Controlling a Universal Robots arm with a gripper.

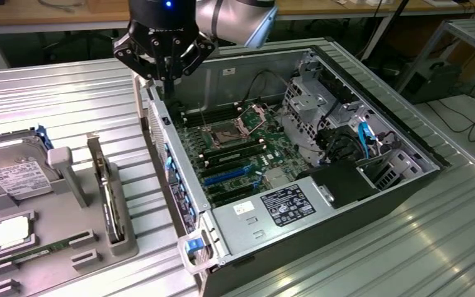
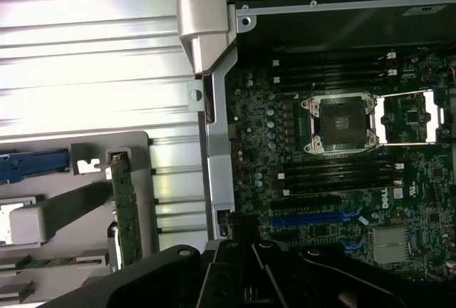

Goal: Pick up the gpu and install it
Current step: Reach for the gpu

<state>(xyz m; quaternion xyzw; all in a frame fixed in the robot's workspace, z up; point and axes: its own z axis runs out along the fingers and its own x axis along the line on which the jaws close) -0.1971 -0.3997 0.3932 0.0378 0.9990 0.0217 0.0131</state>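
Note:
The gpu (image 1: 107,193) stands on its edge in a slot of the grey holder tray (image 1: 85,238) at the exterior view's left, silver bracket end up. In the wrist view the gpu (image 2: 126,215) appears edge-on as a thin green board with a metal bracket. My gripper (image 1: 170,91) hangs over the back corner of the open computer case (image 1: 320,210), apart from the gpu, its fingers drawn together with nothing between them. The dark gripper (image 2: 246,254) hovers above the case wall.
The motherboard (image 1: 237,154) lies open with its CPU socket (image 2: 340,122) bare. In the tray sit a silver hard drive (image 1: 13,172), a processor (image 1: 10,232) and a green RAM stick (image 1: 33,252). Cables and a drive cage (image 1: 349,139) crowd the case's far side.

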